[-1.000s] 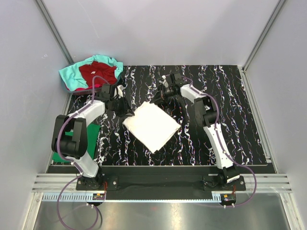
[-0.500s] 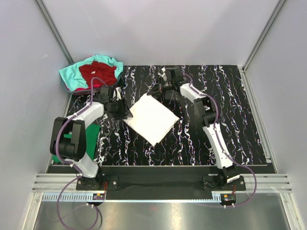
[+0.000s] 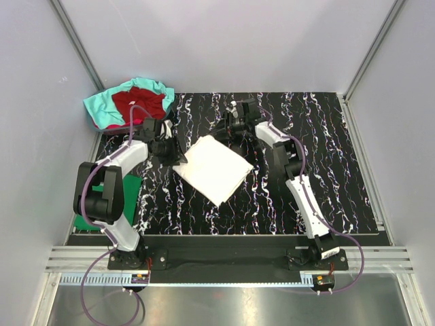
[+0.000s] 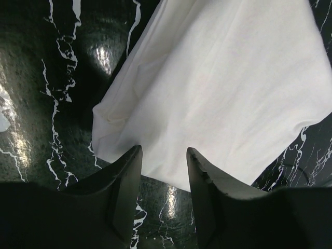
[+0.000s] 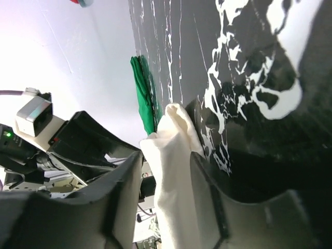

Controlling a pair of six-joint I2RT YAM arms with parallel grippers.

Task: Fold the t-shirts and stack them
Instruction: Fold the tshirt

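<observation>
Soft white t-shirt (image 3: 213,169) folded to a flat, skewed rectangle at the middle of the black, white-veined bench (image 3: 326,170), no sleeve or collar loose. None of its red chest print on show, so presumably tucked inside or underneath. At its left corner, left claw (image 3: 170,151) low over the hem, jaws apart, nothing pinched: in the wrist view only flat cloth beyond the two dark fingers (image 4: 127,181). At its far corner, right claw (image 3: 231,129) likewise parted, with a raised tip of white cloth in the gap; no telling whether either finger touches it. Further out, at the near left edge, plain green shirt (image 3: 131,197) lying flat, probably folded and serving as the base of the stack, though mostly covered by the left arm. At the far left corner, teal shirt (image 3: 98,109) and dark red shirt (image 3: 139,102) in one crumpled heap, in a grey bin, unfolded. By that reckoning roughly halfway: white one folded but not yet stacked on the green, two more to fold and stack. Hidden or unclear: full outline of the green shirt, number of garments in the heap, underside of the white fold.
</observation>
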